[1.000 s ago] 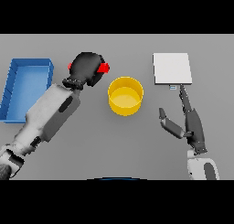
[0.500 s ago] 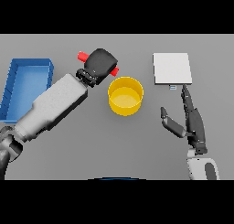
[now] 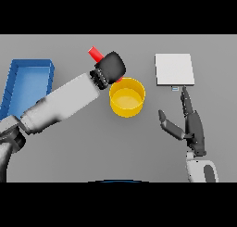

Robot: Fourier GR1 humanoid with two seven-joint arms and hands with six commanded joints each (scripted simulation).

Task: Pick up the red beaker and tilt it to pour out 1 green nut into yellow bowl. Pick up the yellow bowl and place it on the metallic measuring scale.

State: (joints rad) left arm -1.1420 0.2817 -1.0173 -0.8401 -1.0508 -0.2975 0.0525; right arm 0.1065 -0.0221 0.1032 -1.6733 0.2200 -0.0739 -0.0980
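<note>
My left hand is shut on the red beaker, which is held above the table and tilted. Only the beaker's far end and a red sliver by the bowl's rim show; the hand hides the rest. The hand sits at the back left edge of the yellow bowl, which stands mid-table. No green nut is visible. The metallic measuring scale lies flat at the back right. My right hand hovers open in front of the scale, right of the bowl, fingers pointing toward the scale.
A blue tray sits at the left side of the table, beside my left forearm.
My left hand has carried the red beaker to the right, from left of the bowl to its back left rim, and tilted it. The right hand has barely moved.
</note>
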